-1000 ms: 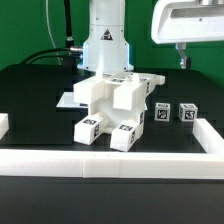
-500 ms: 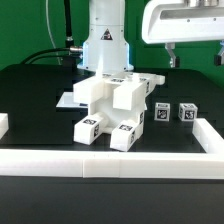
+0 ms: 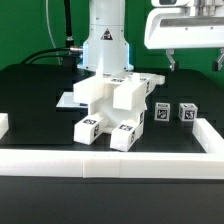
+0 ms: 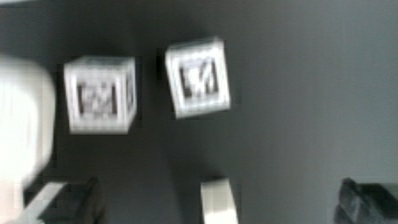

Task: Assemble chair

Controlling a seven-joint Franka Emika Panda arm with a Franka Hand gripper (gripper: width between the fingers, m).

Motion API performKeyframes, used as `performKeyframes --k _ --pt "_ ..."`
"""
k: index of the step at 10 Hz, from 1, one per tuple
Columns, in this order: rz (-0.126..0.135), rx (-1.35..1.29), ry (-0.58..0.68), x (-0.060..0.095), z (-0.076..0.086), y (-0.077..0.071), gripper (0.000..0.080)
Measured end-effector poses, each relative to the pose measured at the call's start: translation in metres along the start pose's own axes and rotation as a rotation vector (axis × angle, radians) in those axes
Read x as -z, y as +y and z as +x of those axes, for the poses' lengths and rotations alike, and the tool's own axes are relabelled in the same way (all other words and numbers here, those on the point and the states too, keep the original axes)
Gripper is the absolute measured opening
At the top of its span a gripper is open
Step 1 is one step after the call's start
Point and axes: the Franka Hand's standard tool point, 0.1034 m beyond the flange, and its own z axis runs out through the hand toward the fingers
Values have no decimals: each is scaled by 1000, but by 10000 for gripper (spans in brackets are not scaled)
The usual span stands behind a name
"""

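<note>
Overhead, the gripper (image 3: 196, 62) hangs with its jaws spread wide, gripping nothing. Two small tagged blocks (image 3: 162, 113) (image 3: 187, 113) sit on the table (image 3: 30, 95) below the jaws. The joined chair (image 3: 108, 105) stands lower down, towards the exterior view's left of them.

White chair (image 3: 106, 96), black-and-white tags (image 3: 90, 126) of seemingly blocky pattern, black table (image 3: 38, 108).
</note>
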Motion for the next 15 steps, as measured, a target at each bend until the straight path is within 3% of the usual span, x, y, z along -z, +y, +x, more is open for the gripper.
performKeyframes --k 2,6,9,13,15 --pt "2 -21 -2 -7 -12 2 649" --pt "1 -20 -3 -8 -12 2 649" --pt "-16 -23 -17 -23 -35 16 649" --pt "-29 15 -19 -34 -47 41 649" --pt "-35 50 -22 -35 -45 57 649"
